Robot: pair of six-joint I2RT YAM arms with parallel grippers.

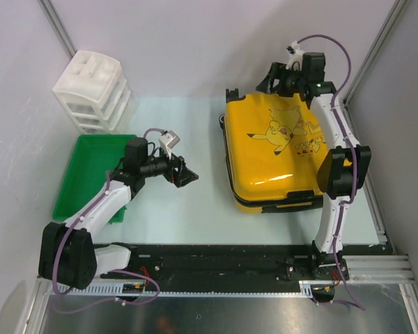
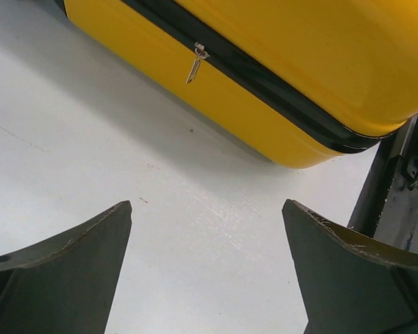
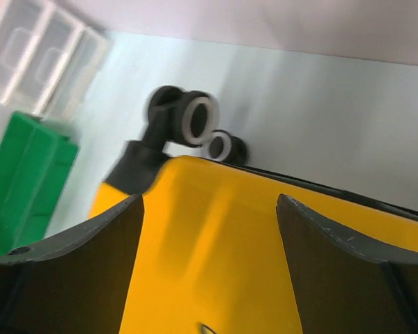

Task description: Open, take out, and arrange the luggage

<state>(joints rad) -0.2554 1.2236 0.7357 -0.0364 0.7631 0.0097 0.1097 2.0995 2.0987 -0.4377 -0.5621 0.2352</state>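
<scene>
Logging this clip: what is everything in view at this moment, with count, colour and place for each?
suitcase: one, bright yellow with a cartoon print, lying flat and closed on the right half of the table
zipper pull: one, silver, on the black zipper band along the suitcase's side that faces the left arm
wheels: at least two showing, black with grey hubs, at the suitcase's far end
tray: one, green, left side of the table, partly under the left arm
drawer unit: one, white, far left corner
table: one, pale
left gripper: black fingers, open, over bare table, facing the suitcase's side, not touching it
right gripper: black fingers, open, above the suitcase's far end
</scene>
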